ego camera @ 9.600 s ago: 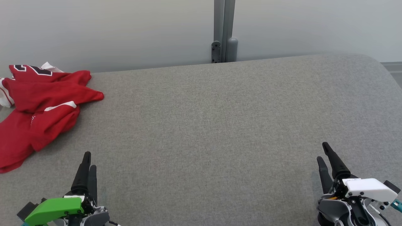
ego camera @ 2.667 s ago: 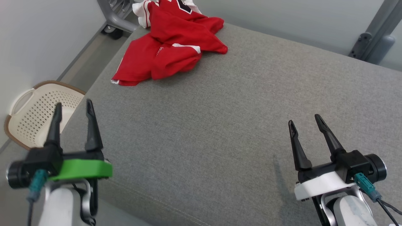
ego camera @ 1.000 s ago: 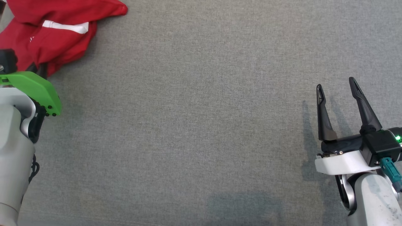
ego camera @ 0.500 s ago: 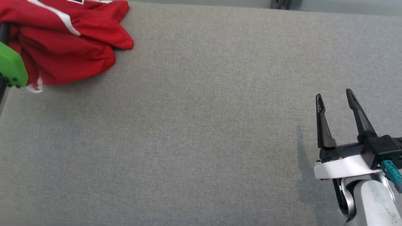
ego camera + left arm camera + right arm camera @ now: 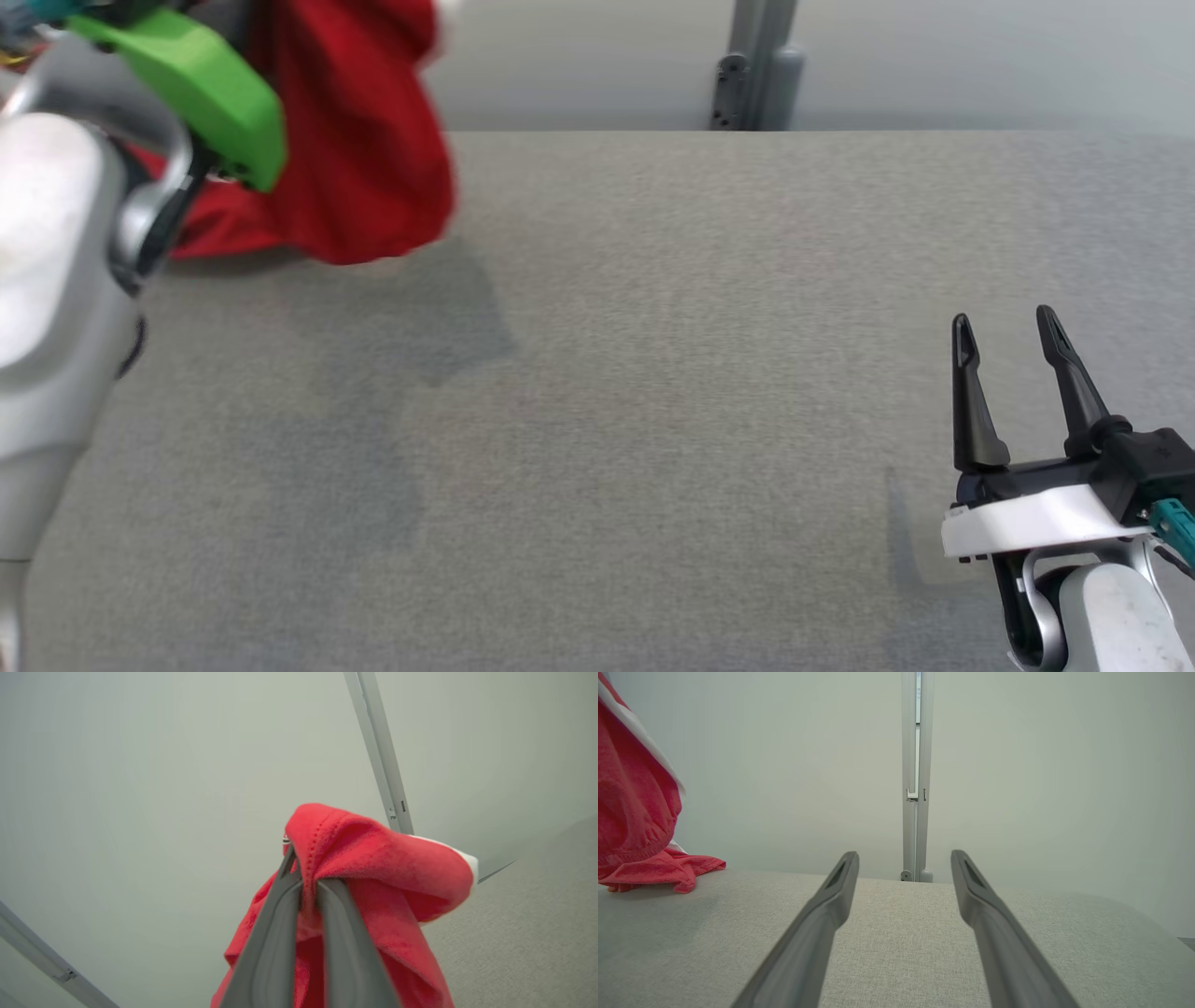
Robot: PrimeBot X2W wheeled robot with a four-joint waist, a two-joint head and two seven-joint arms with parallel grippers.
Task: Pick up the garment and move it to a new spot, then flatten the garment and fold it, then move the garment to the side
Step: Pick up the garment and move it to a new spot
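Lifted since half a second ago, the garment [image 5: 364, 140] hangs upper left in the head view, hem trailing on the worktop [image 5: 653, 373]. Left wrist: left fingers [image 5: 275, 933] pinch one small fold; the cloth's weight could pull it free. Right wrist: right fingers [image 5: 810, 933] wide, empty.

The garment [image 5: 364, 140] is red with a white edge stripe. The surface [image 5: 653, 373] under it is a flecked grey weave. The left gripper [image 5: 306, 877] has a green cover [image 5: 201, 89]. The right gripper [image 5: 1004, 317] has black fingers [image 5: 971, 411], a white cover [image 5: 1036, 523] and a teal plug [image 5: 1178, 525]. Behind the garment, the wall [image 5: 934, 56] is pale grey and the post [image 5: 756, 65] a darker grey.
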